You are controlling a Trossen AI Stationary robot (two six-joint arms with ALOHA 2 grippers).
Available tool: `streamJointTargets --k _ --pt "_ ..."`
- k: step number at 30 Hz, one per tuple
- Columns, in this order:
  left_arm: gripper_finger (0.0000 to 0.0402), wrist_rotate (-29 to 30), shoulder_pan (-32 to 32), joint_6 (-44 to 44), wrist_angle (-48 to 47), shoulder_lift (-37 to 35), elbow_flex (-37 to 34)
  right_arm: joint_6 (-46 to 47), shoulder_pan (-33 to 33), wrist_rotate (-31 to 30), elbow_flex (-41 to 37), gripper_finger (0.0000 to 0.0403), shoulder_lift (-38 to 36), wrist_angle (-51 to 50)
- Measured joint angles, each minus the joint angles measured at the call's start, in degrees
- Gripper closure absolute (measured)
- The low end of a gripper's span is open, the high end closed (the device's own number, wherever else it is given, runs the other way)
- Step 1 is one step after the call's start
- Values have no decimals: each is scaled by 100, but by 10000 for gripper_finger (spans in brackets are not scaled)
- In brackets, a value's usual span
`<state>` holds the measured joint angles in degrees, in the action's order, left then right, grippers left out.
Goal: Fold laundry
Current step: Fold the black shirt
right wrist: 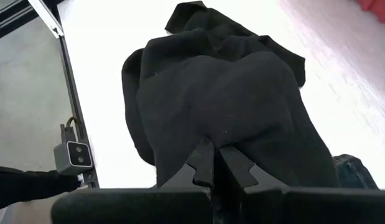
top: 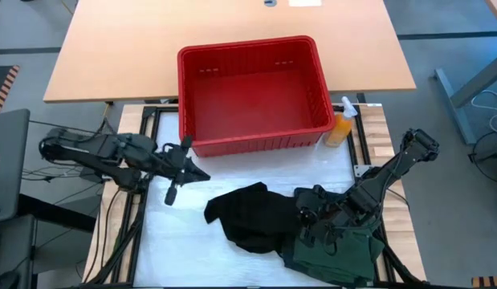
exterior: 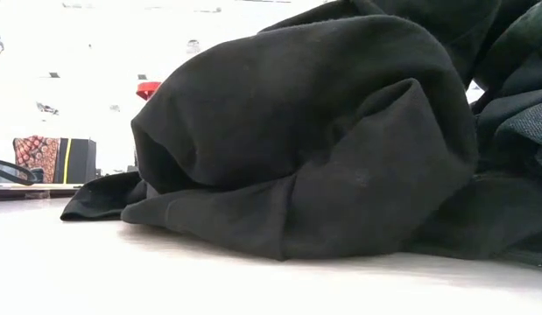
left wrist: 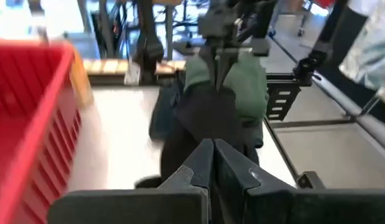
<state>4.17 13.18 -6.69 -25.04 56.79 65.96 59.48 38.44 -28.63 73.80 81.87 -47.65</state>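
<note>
Right gripper (right wrist: 212,163) pinches the crumpled black garment (top: 246,215), whose long axis runs across the table.

Grey floor (top: 457,32) all round. Wooden desk (top: 232,32) behind the white table (top: 184,233), which sits in a black frame (top: 144,120) with wood slats. Low view: bright washed-out room, a dark box (exterior: 73,160) with a yellow stripe far off.

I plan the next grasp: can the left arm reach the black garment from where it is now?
Probably yes: bare white table surface lies between the shut left gripper and the black garment, nothing between.
</note>
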Motion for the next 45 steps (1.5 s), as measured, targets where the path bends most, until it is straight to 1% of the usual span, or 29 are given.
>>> streamJointTargets --k 4,7,11,15,17,20,22,26,28,31,33,35,37,39,41,43,44,45 --pt "401 92 7 -954 574 -6 -631 -2 2 1 0 378 0 -1" --pt "387 111 70 -1150 1416 283 -1159 0 12 3 0 378 0 24" --pt "346 243 162 -1149 2240 991 -1568 0 26 3 0 378 0 86" --pt "290 492 125 -1159 2469 1967 -1587 -1 53 5 0 378 0 182" --pt "262 510 35 -1178 2712 2409 -1535 2 77 13 0 378 0 209" --pt "226 328 -191 -1287 2734 3004 -1291 2 152 27 0 378 0 270" --pt "209 27 -365 -1381 2724 3370 -1159 2 219 27 0 378 0 300" --pt "190 -713 -622 -1404 2736 3965 -935 3 341 27 0 378 0 331" --pt "188 -857 -685 -1371 2719 4228 -861 4 392 25 0 378 0 333" --pt "187 -844 -732 -1356 2870 4536 -803 4 439 23 0 378 0 362" --pt "187 -867 -735 -1351 3147 4684 -778 7 439 23 0 378 0 369" --pt "187 -1064 -739 -1350 3380 4765 -778 4 439 23 0 378 0 378" --pt "198 -1367 -730 -1298 3564 4774 -778 4 435 23 0 378 0 374" --pt "228 -1535 -700 -1215 3670 4728 -759 4 437 21 0 378 0 364" --pt "284 -1571 -675 -1083 3554 4561 -755 2 437 21 0 378 0 333" --pt "353 -1593 -669 -943 3606 4339 -714 1 436 21 0 378 0 289" --pt "377 -1594 -675 -895 3601 4201 -711 0 435 21 0 378 0 263" --pt "386 -1591 -691 -874 3590 4051 -713 0 433 19 0 378 0 249"
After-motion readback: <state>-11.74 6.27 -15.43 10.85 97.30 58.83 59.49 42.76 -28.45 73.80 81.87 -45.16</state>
